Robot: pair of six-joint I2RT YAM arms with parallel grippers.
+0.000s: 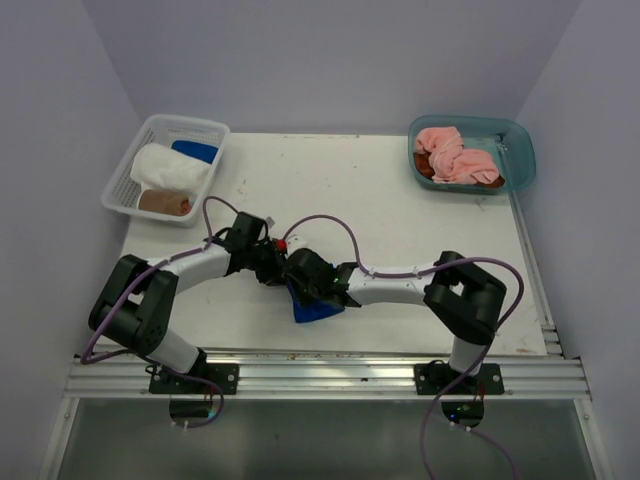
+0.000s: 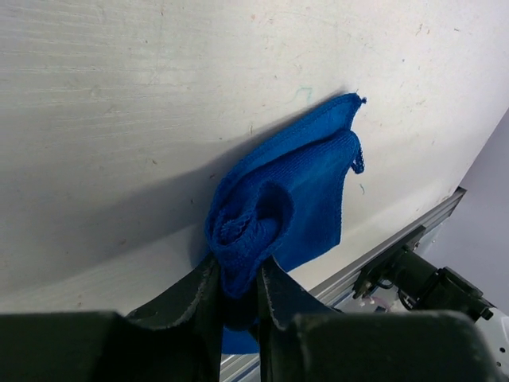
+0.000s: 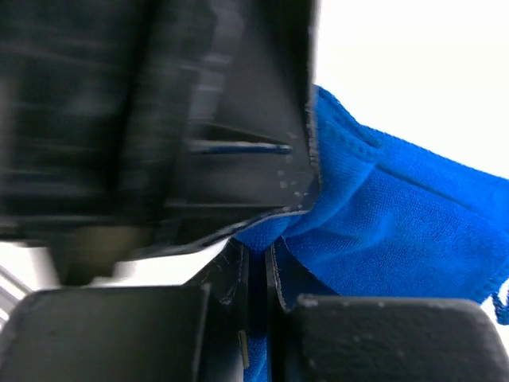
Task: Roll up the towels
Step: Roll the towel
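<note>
White table (image 1: pixel 400 200) in a booth with pale lavender walls, seen from above and from both wrists. A blue towel (image 1: pixel 312 308) (image 2: pixel 286 199) (image 3: pixel 398 215) lies near the middle of the table's near edge, where the two arms meet.

The left gripper (image 1: pixel 266 258) (image 2: pixel 238 274) is clamped on the towel's bunched, partly rolled end, and the rest of the cloth rises in folds off the table beyond its fingertips. The right gripper (image 1: pixel 305 275) (image 3: pixel 258 259) has its jaws drawn almost together at a fold of the same towel. Some cloth is caught between them.

At far left, a white mesh basket (image 1: pixel 215 127) holds a white towel (image 1: pixel 170 168), a second blue towel (image 1: pixel 195 150) and a brown towel (image 1: pixel 165 203). At far right, a teal tub (image 1: pixel 525 150) holds a crumpled pink towel (image 1: pixel 455 155) lying over brown cloth (image 1: pixel 425 172).
</note>
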